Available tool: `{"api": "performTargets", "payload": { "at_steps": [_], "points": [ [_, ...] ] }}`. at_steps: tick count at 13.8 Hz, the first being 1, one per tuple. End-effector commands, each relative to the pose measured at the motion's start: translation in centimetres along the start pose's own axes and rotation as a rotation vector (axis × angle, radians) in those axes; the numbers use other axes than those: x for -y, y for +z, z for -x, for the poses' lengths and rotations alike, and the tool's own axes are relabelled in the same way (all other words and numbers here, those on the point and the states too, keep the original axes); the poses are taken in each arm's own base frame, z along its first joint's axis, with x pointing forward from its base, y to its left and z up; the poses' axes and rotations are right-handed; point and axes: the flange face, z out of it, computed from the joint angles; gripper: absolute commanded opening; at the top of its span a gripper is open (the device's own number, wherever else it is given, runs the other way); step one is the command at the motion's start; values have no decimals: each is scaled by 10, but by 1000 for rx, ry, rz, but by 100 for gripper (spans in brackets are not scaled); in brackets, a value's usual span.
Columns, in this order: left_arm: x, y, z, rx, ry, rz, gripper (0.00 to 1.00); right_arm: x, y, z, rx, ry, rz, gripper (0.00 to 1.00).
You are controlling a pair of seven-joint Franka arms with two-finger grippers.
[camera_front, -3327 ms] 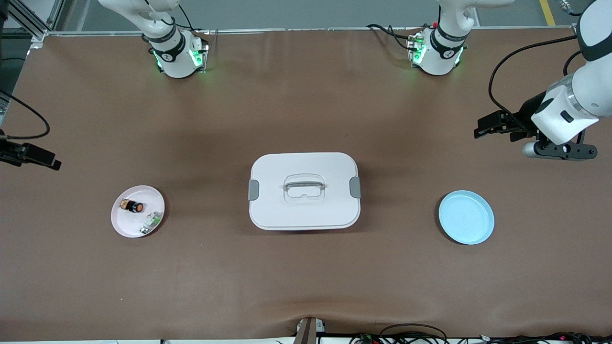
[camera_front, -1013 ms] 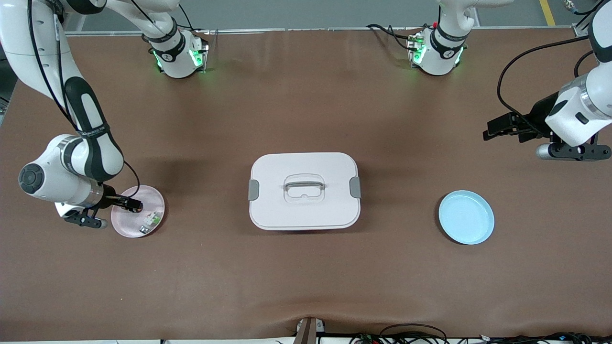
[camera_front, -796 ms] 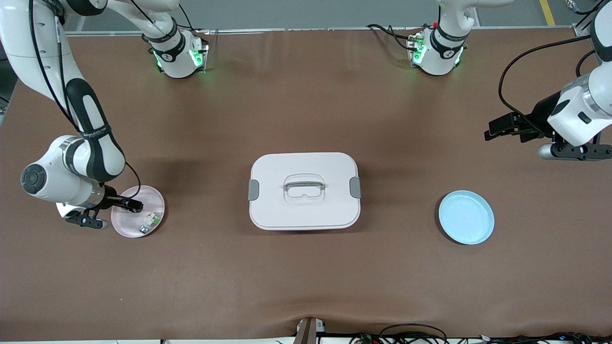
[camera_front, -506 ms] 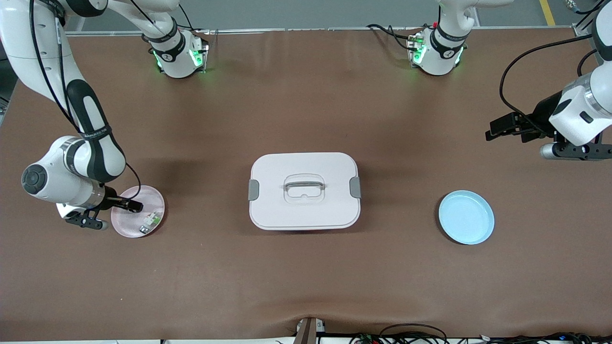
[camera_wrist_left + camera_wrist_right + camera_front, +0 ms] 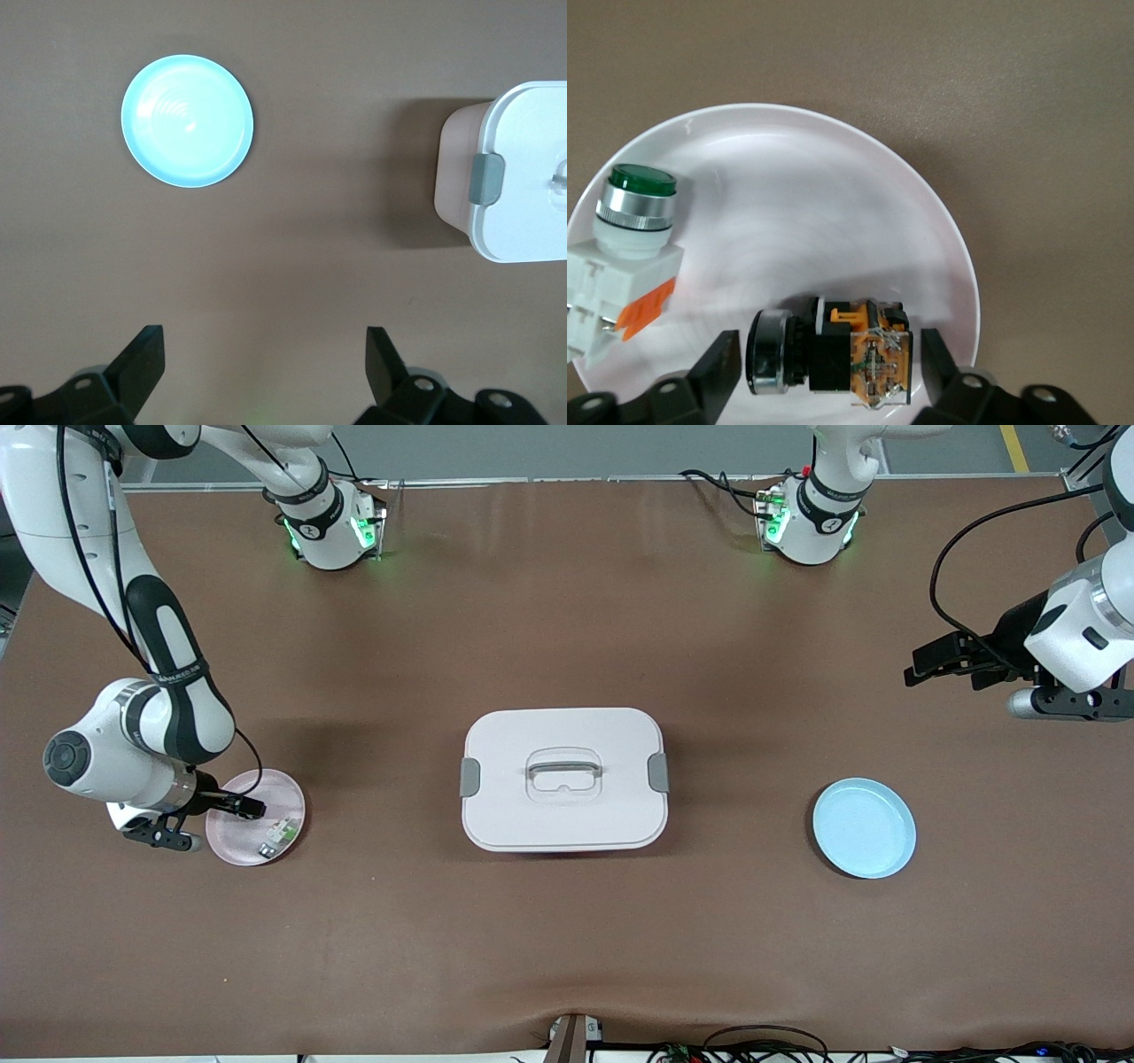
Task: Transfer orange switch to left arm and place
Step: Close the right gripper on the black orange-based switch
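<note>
Orange switch [image 5: 833, 350] between right jaws, seemingly untouched

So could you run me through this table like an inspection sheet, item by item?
Surface: brown table, bare in the middle but for the box.
Job's things: orange switch on the pink plate; white box shut, mid-table; blue plate holds nothing.
Clutter: green switch on the same pink plate.
Grippers: right gripper straddles the orange switch, not clamped; left gripper open, waiting over bare table.
Cables: black, along both arms.
Surroundings: two more white arms at the back edge, tangled cables at the front edge.
</note>
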Motion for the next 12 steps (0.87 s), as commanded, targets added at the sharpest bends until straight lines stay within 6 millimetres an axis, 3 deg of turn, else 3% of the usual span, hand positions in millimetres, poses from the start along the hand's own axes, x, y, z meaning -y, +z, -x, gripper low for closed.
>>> {"api": "performTargets", "payload": {
  "at_steps": [1, 4, 6, 9, 12],
  "points": [
    [4, -7, 0, -6, 8, -18, 100, 6, 4, -2, 11, 9, -33, 0],
    [2, -8, 1, -10, 12, -18, 100, 6, 3, 0, 36, 36, -60, 0],
    [2, -13, 0, -19, 12, -17, 100, 12, -15, -1, 107, 49, -92, 0],
    [2, -13, 0, -19, 13, -18, 100, 26, -74, -8, 247, 138, -129, 0],
    [2, -14, 0, -21, 12, -17, 100, 63, -146, -10, 398, 374, -237, 0]
  ]
}}
